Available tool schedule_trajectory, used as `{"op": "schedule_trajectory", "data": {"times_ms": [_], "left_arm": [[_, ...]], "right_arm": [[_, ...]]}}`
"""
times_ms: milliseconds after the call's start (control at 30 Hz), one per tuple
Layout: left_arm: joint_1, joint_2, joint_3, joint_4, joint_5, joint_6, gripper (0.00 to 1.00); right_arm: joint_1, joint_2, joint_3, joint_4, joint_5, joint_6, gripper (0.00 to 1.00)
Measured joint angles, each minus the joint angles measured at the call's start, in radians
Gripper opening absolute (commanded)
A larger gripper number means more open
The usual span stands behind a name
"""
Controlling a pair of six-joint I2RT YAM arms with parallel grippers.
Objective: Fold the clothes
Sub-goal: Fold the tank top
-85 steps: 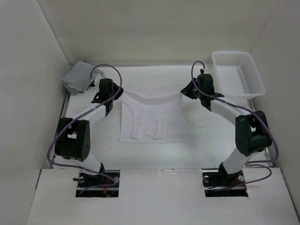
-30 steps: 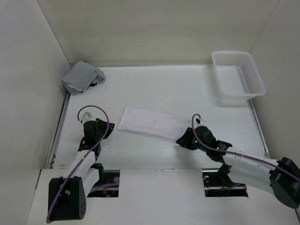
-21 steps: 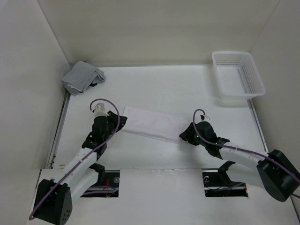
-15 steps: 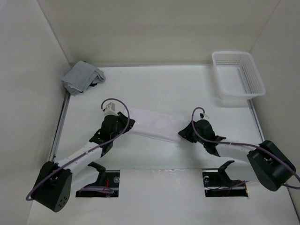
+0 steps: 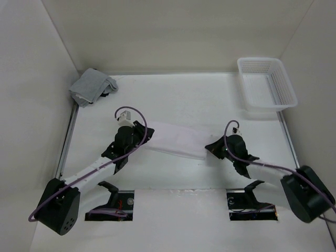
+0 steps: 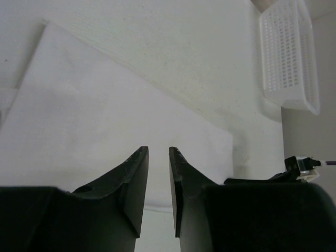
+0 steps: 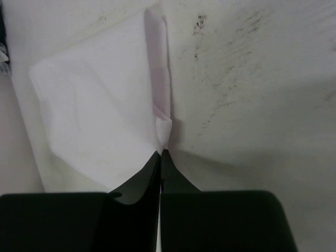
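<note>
From above, the shirt [image 5: 176, 139] lies as a folded strip mid-frame on the table [image 5: 210, 100]. The left claw [image 5: 146, 134] is at its left end and the right claw [image 5: 211, 148] at its right end.

In the left wrist view, the jaws stand slightly apart over the cloth, gripping nothing.

In the right wrist view, the jaws are closed, pinching only a small peak of the shirt's edge. So thin a bite could slip. If the right claw pulls alone, the strip may drag or unfold.

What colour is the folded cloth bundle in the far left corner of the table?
The cloth bundle is plain grey, clearest in the top external view.
</note>
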Motion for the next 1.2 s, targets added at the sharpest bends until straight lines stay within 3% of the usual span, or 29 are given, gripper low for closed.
{"op": "schedule_trajectory", "data": {"times_ms": [200, 367, 633, 867, 900, 1000, 1100, 1200], "left_arm": [[-0.051, 0.029, 0.000, 0.022, -0.001, -0.002, 0.22], [-0.095, 0.053, 0.001, 0.030, 0.000, -0.003, 0.23], [-0.094, 0.017, 0.001, 0.034, 0.002, -0.008, 0.23], [-0.047, -0.077, -0.010, 0.039, 0.018, -0.019, 0.24], [-0.034, -0.086, -0.017, 0.042, 0.024, -0.021, 0.24], [0.013, -0.106, -0.036, 0.039, 0.046, -0.029, 0.24], [0.061, -0.132, -0.043, 0.024, 0.071, -0.035, 0.24], [0.089, -0.158, -0.043, 0.018, 0.082, -0.036, 0.25]], "right_arm": [[-0.033, -0.414, 0.006, -0.237, 0.061, -0.044, 0.02], [-0.031, -0.507, 0.164, -0.442, 0.122, -0.140, 0.03], [0.153, -0.190, 0.494, -0.557, 0.201, -0.276, 0.04], [0.358, 0.227, 0.826, -0.647, 0.249, -0.351, 0.08], [0.381, 0.294, 0.881, -0.657, 0.251, -0.357, 0.11], [0.432, 0.472, 1.025, -0.688, 0.253, -0.365, 0.34], [0.463, 0.595, 1.109, -0.690, 0.253, -0.367, 0.40], [0.473, 0.595, 1.091, -0.700, 0.254, -0.364, 0.43]]}}
